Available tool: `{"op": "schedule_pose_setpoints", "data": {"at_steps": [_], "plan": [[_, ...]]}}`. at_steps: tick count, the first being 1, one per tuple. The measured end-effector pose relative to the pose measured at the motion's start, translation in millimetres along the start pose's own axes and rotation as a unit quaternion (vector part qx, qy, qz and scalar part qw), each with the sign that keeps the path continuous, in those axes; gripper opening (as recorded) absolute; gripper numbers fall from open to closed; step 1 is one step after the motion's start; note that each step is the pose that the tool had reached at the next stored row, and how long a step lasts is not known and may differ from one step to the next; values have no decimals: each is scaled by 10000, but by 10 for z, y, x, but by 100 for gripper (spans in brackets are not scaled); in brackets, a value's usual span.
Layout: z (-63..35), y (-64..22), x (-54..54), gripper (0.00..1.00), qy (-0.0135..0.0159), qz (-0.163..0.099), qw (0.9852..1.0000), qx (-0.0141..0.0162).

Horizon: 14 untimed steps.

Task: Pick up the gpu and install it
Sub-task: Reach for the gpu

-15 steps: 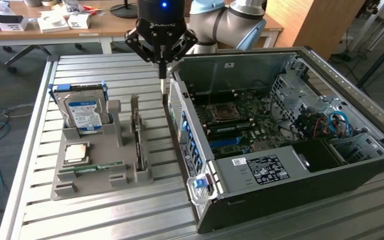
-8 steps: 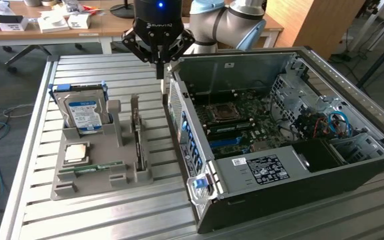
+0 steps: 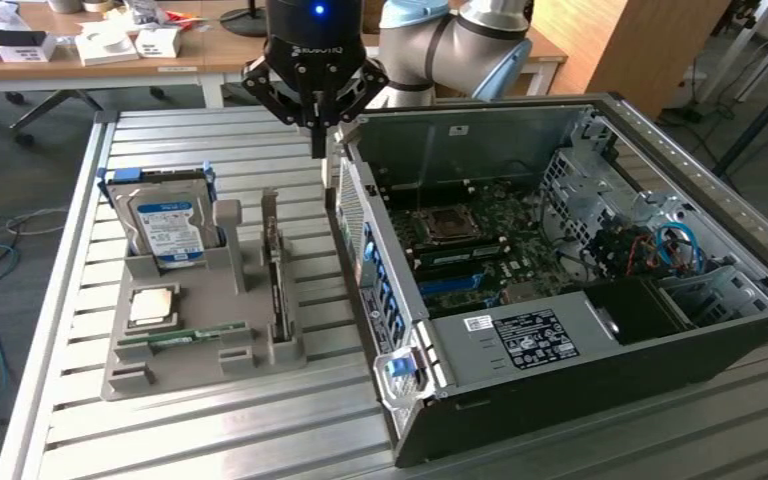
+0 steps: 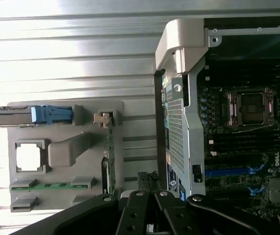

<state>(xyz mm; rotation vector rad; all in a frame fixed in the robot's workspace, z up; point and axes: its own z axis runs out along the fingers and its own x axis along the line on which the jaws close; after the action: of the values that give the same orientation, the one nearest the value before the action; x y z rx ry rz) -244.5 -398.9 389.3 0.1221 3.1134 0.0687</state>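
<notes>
**Aluminium bench, open tower, gpu racked below a shut hand**

Aluminium slats make up the table [image 3: 224, 440] [image 4: 81, 49], the biggest thing I have on screen. On it, directly beside the hand and on its exterior-view right, lies the black and grey computer case [image 3: 624, 390] [image 4: 186, 127]. Its side is off and the motherboard [image 3: 491, 240] [image 4: 247, 147] is exposed.

My gripper [image 3: 317, 147] [image 4: 148, 178] hangs over the case's rear edge. Its black fingers are pressed tip to tip, closed on themselves, and it is not touching anything.

Below the hand, toward the exterior view's left, sits the grey parts holder [image 3: 197, 375] [image 4: 135, 147]. At the end of it nearer the hand, a silver hard drive [image 3: 171, 225] with a blue label stands upright.

The gpu [image 3: 275, 265] [image 4: 109, 152] is in that holder, the part closest to the hand and just beside the case wall. It stands on its long edge in a slot. It reads as a thin, dark, flat card seen edge-on, with a greyish metal bracket rising at the end nearest the hand. It is well clear of my fingertips.

Farther from the hand, a square silver processor [image 3: 155, 305] [image 4: 29, 157] lies flat in its recess. Just past it is a slim green memory stick [image 3: 197, 333] [image 4: 51, 185].
</notes>
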Motion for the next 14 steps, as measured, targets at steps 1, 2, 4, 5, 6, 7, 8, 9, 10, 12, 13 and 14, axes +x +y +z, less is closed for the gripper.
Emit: {"op": "schedule_pose_setpoints", "data": {"at_steps": [1,2,4,5,6,7,8,9,10,12,13,14], "plan": [[0,-1,18,11,0,0,10000,0],[1,-3,39,11,0,-1,10000,0],[1,-7,87,11,0,0,10000,0],[1,-9,116,11,0,0,10000,0],[2,-11,142,11,0,0,10000,0],[2,-13,168,11,0,0,10000,0],[3,-15,192,11,-1,0,10000,-1],[3,-17,214,11,-1,0,10000,0],[3,-19,236,11,0,-1,10000,0],[4,-22,275,11,0,0,10000,0],[4,-23,292,11,0,0,10000,0],[5,-24,308,11,0,0,10000,0]]}}
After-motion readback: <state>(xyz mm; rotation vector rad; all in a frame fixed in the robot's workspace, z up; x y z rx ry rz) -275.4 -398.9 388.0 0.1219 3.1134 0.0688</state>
